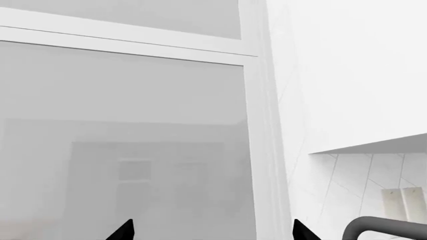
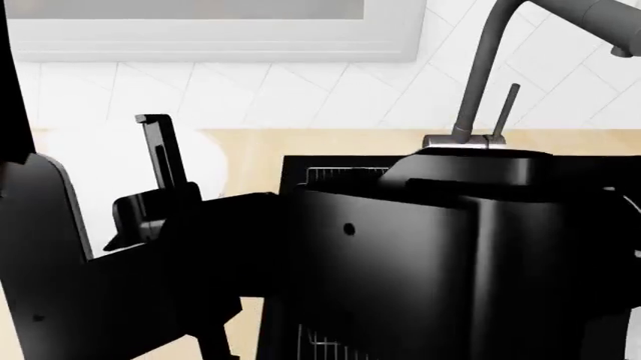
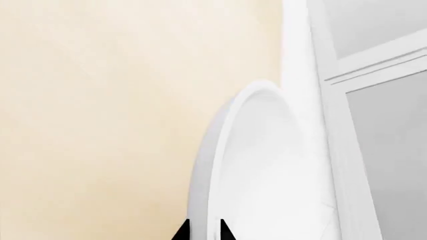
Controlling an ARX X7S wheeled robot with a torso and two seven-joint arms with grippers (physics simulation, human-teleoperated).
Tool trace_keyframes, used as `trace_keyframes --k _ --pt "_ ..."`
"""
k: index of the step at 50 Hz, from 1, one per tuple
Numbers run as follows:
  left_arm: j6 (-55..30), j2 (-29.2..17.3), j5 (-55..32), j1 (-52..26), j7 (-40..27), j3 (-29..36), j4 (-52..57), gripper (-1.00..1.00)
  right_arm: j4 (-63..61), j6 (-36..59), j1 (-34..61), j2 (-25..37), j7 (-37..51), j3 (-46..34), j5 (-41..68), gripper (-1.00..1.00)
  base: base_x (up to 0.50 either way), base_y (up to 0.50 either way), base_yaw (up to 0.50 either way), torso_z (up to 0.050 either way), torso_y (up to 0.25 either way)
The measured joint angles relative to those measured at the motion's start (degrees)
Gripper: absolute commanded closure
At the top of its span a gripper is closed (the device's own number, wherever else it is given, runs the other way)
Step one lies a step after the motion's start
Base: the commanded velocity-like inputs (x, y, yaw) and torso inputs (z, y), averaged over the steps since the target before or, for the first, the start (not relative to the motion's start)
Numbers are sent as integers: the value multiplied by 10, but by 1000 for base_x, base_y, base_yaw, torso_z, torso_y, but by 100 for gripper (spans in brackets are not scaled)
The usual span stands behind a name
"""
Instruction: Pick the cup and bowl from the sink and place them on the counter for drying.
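From the left wrist camera, we see the left gripper (image 1: 212,234) only as two black fingertips (image 1: 123,232) at the frame's edge, set far apart with nothing between them. Beyond them stands a frosted window (image 1: 127,140) in a white frame, and a curved stretch of the grey tap (image 1: 380,226) shows against the white tiled wall (image 1: 363,180).

From the head camera, we look over the robot's own dark bulk: the right arm (image 2: 451,247) fills most of the frame. To its left a black finger (image 2: 161,154) stands upright over the beige counter (image 2: 245,154). Behind the arm, part of the black sink (image 2: 300,169) shows with a strip of wire rack (image 2: 335,175) at its back, and the tap rises from the counter just behind it. The cup is not visible in any view.

From the right wrist camera, we find the right gripper (image 3: 202,231) with its two tips close together, and the rim of the white bowl (image 3: 267,170) runs between them; it appears pinched there, though the contact itself sits at the very edge of the picture. The bowl hangs on edge rather than flat, with the pale counter surface behind it on one side and the window frame on the other.
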Motion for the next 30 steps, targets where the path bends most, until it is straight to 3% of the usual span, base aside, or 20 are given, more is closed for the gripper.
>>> trace_keyframes --k 14,30 --pt "1 0 4 6 -2 -1 1 -100 68 -127 -77 4 -40 2 -41 100 0 0 0 0 1" --pt "-2 0 1 9 -1 -7 2 -100 117 -125 -130 2 -51 15 27 100 0 0 0 0 0"
